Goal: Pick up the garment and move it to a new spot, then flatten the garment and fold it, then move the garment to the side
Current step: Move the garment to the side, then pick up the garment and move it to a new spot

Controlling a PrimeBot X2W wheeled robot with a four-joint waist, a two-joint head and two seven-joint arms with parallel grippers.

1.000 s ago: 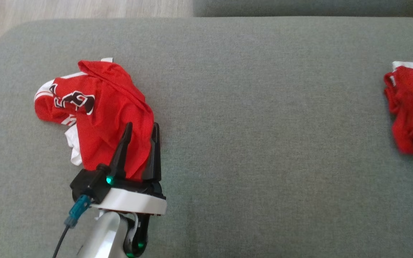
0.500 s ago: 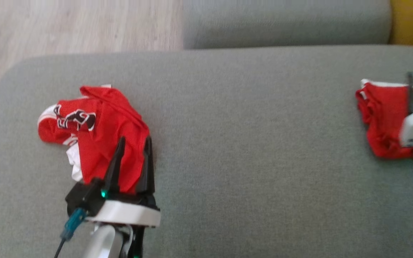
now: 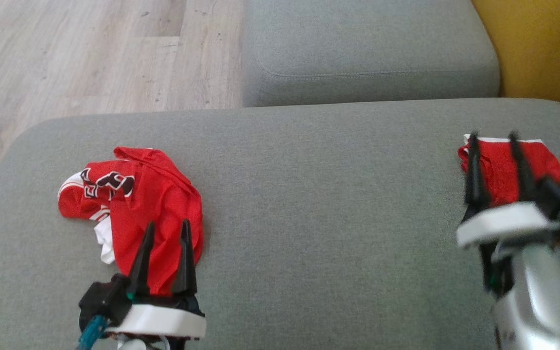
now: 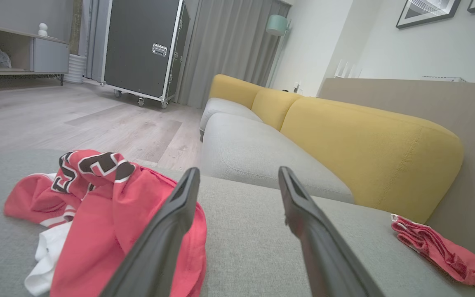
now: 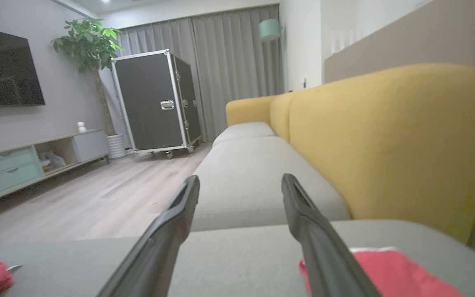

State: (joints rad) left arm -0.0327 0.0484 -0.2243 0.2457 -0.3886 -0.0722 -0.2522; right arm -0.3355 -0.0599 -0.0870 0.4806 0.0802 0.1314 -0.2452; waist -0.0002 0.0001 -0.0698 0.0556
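Garment lies crumpled under the spread left hand; the right hand, also spread, hovers over red cloth.

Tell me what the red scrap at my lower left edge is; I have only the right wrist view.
Observer: A crumpled red jersey with black lettering and white trim, on the grey cushion.
Operator: Is the left claw holding it?
Observer: No. It is open; one finger overlaps the jersey, and bare cushion shows between them.
Operator: And the red cloth by my right claw?
Observer: A separate bunched red garment at the cushion's right end, far from the jersey.
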